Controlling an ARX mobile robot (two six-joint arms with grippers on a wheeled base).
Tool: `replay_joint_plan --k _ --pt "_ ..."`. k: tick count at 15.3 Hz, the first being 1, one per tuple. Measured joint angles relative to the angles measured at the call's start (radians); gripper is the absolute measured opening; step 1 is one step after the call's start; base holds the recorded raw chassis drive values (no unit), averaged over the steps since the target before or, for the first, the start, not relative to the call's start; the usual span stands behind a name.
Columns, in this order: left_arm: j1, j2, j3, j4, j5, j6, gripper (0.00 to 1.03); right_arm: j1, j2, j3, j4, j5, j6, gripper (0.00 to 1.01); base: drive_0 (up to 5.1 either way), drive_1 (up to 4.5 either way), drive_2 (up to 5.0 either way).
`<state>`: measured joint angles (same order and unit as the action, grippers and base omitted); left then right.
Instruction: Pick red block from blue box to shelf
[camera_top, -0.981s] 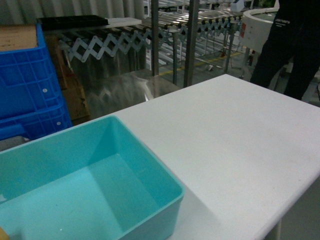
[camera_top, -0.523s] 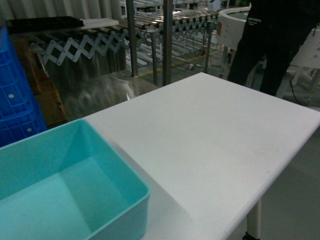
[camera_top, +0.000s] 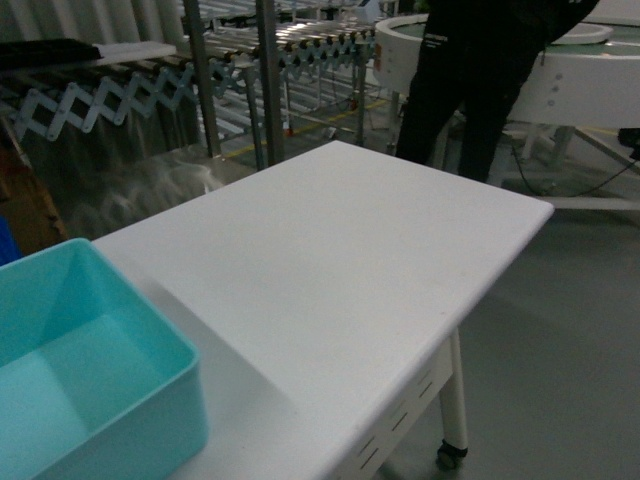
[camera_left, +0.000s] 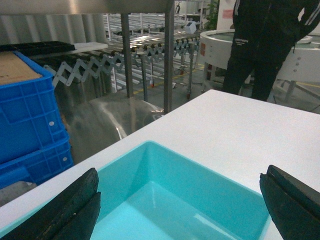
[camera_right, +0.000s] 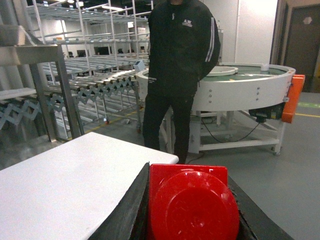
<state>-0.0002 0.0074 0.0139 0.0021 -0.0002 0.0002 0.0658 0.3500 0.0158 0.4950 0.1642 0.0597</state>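
Right gripper (camera_right: 192, 210): both dark fingers (camera_right: 131, 210) pressed against the sides of the red block (camera_right: 192, 202), which filled the bottom of the right wrist view, its round moulded face toward the camera. The block was held in the air, above and beyond the near edge of the white table (camera_right: 65, 175), clear of the blue box. The wrist pointed roughly level across the table toward a person in a dark jacket (camera_right: 182, 60) standing beside a round white conveyor (camera_right: 250, 90).

Left gripper (camera_left: 177, 210): the two black fingertips (camera_left: 70, 210) stood far apart at the lower corners of the left wrist view, nothing between them. It hung over the blue box (camera_left: 200, 175), tilted to look across its open interior; no contents showed.

Beyond: blue ribbed crates (camera_left: 27, 120) left of the box; the shelf (camera_left: 167, 55) with steel posts behind the table; extending roller conveyors (camera_top: 150, 80) further back.

Head view: neither arm visible.
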Motion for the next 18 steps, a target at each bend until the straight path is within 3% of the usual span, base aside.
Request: replay_joint_plan --k 18 --pt "0.000 0.000 0.000 -0.006 0.000 0.000 0.98 0.000 -0.004 0.000 -0.001 0.000 0.000 0.28 -1.6 -1.57 -1.6"
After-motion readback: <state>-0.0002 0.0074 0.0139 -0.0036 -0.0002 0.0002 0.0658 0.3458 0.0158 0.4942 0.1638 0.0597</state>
